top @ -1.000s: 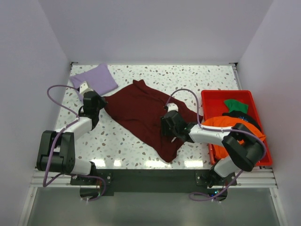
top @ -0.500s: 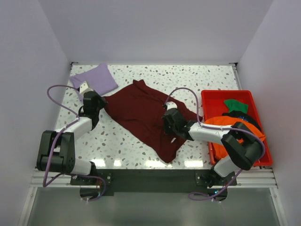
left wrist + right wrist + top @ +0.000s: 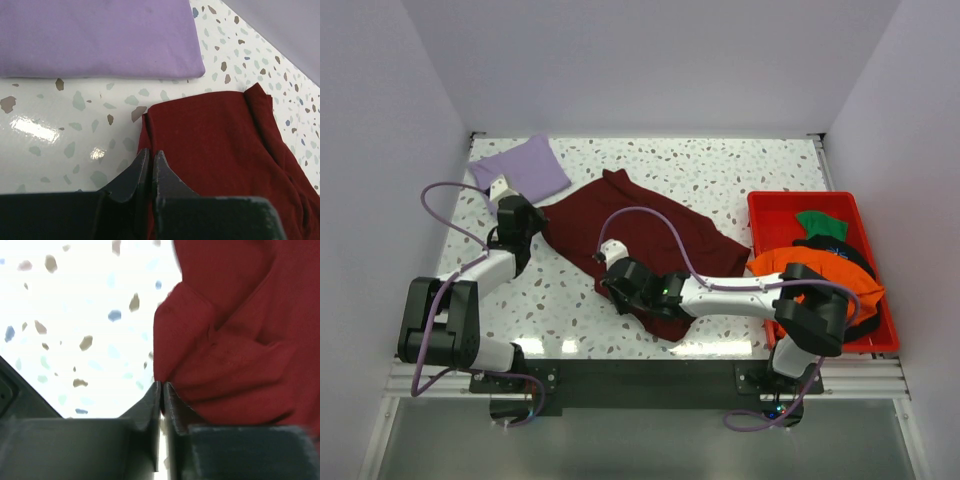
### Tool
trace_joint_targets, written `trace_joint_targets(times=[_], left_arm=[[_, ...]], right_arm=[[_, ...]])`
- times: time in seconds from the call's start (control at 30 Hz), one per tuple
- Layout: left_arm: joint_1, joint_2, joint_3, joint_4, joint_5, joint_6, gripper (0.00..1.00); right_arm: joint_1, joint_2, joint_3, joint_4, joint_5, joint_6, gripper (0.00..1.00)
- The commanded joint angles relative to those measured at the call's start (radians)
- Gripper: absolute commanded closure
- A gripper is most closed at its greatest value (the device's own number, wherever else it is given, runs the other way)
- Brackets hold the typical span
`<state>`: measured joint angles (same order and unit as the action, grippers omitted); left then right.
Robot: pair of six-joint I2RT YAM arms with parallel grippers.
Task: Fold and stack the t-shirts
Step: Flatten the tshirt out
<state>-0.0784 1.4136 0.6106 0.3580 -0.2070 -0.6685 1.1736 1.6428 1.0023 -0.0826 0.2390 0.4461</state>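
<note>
Maroon tee [image 3: 640, 245] is my reference; it lies spread, rumpled and skewed on the table [image 3: 720, 170], roughly mid-table.

Left gripper [image 3: 151, 152]: jaws pressed together, no gap visible; they sit at the maroon tee's left corner, and the cloth's hem runs straight into the seam between the tips, so I read it as a pinch on that edge; cloth there is held up off the table.

Right gripper [image 3: 162, 385]: jaws closed tight on a bunched fold of the maroon tee; the pinch is on its near-left edge, cloth puckered right at the tips, bare table just beside them; my right arm reaches across the tee's near half to get there.

Lavender tee [image 3: 525, 168]: folded flat, past the maroon tee's left corner toward the back; near it, not touching.

Red bin [image 3: 790, 197]: just beside the maroon tee's right corner; can't tell whether they touch; orange tee [image 3: 790, 262] spills over the bin's near wall on the maroon side; green tee [image 3: 820, 222] and black tee [image 3: 840, 250] lie inside, farther from the maroon tee.
</note>
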Motion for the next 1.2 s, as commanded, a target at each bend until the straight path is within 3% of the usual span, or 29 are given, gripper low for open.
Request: trace_joint_targets(times=[0.0, 0.13, 0.17, 0.57, 1.17], left_arm=[[0.008, -0.021, -0.006, 0.050, 0.008, 0.015, 1.00], [0.008, -0.015, -0.005, 0.053, 0.014, 0.015, 1.00], [0.008, -0.013, -0.005, 0.055, 0.017, 0.014, 1.00], [0.008, -0.010, -0.008, 0.073, 0.032, 0.030, 1.00], [0.008, -0.001, -0.006, 0.076, 0.035, 0.035, 1.00]], right_arm=[[0.023, -0.001, 0.039, -0.100, 0.011, 0.005, 0.78], [0.018, -0.089, 0.007, -0.121, 0.101, 0.016, 0.49], [0.015, -0.106, 0.002, -0.120, 0.132, 0.006, 0.48], [-0.317, -0.152, -0.166, 0.179, -0.190, -0.003, 0.50], [-0.345, 0.080, -0.134, 0.303, -0.336, 0.002, 0.52]])
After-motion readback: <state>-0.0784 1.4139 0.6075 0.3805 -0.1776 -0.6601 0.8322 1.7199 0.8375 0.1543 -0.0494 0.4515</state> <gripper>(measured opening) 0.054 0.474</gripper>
